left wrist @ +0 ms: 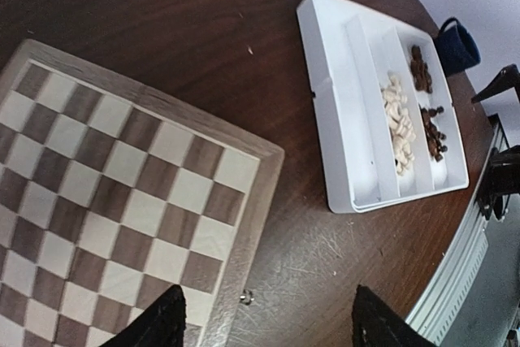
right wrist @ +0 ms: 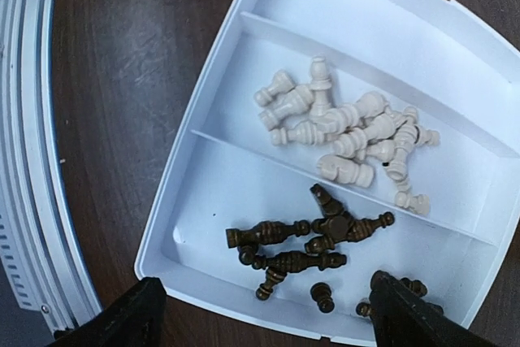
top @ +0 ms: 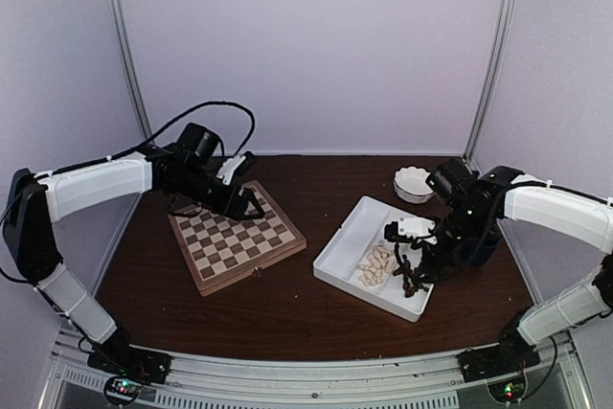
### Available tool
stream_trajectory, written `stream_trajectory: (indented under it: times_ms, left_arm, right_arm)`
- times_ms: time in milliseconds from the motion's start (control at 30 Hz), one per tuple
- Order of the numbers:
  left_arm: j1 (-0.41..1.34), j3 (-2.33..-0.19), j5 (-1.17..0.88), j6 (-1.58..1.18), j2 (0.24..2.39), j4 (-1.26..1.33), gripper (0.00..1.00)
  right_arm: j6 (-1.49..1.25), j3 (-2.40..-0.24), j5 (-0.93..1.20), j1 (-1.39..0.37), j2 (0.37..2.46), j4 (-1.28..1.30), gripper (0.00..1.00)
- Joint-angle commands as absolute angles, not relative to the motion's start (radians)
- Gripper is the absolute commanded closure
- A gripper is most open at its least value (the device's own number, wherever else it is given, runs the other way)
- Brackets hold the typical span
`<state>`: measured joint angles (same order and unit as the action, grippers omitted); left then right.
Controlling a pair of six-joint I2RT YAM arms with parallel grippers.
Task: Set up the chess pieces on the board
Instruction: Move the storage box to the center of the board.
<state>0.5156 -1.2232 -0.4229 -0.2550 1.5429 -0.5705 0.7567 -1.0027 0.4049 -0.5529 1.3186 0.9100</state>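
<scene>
The board [top: 238,237] lies at the left of the table, and the squares that show [left wrist: 122,201] are bare. My left gripper [top: 251,206] hovers open over the board's edge near its small metal clasp [left wrist: 244,298], with nothing between the fingers [left wrist: 264,318]. The chess pieces lie loose in a white divided tray [top: 347,237]. The cream pieces [right wrist: 349,132] fill the middle compartment and the dark brown ones [right wrist: 309,241] the outer one. My right gripper [top: 410,258] hangs open above the dark pieces, its fingers [right wrist: 264,310] straddling the tray's outer compartment and holding nothing.
A small white bowl [top: 413,184] stands behind the tray at the back right. The tray's third compartment [right wrist: 382,30] holds nothing. A metal rail [top: 306,380] runs along the table's near edge, and pale walls close in the back and sides.
</scene>
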Motion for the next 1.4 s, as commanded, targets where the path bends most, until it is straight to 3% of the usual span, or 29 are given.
stream_trajectory:
  times_ms: [0,267,567,1200,1367]
  left_arm:
    - [0.622,-1.246,-0.391,-0.317,1.644,-0.502,0.29]
    - [0.742,-1.327,-0.405,-0.457,1.825,-0.344,0.27]
    - [0.758,-1.417,-0.360,-0.618,1.980,-0.209,0.32]
    - [0.854,-1.412,-0.492,-0.595,2.050,-0.143,0.35]
    - [0.838,-1.444,-0.340,-0.417,1.963,-0.345,0.34]
  right_arm:
    - [0.820,-0.960,0.291,-0.639,1.300,0.963,0.08]
    - [0.781,-0.881,0.170,-0.809,1.358,0.867,0.09]
    - [0.737,-0.862,0.040,-0.838,1.484,0.800,0.14]
    - [0.797,-0.756,-0.065,-0.699,1.376,0.774,0.16]
    - [0.830,-0.753,-0.070,-0.616,1.359,0.777,0.16]
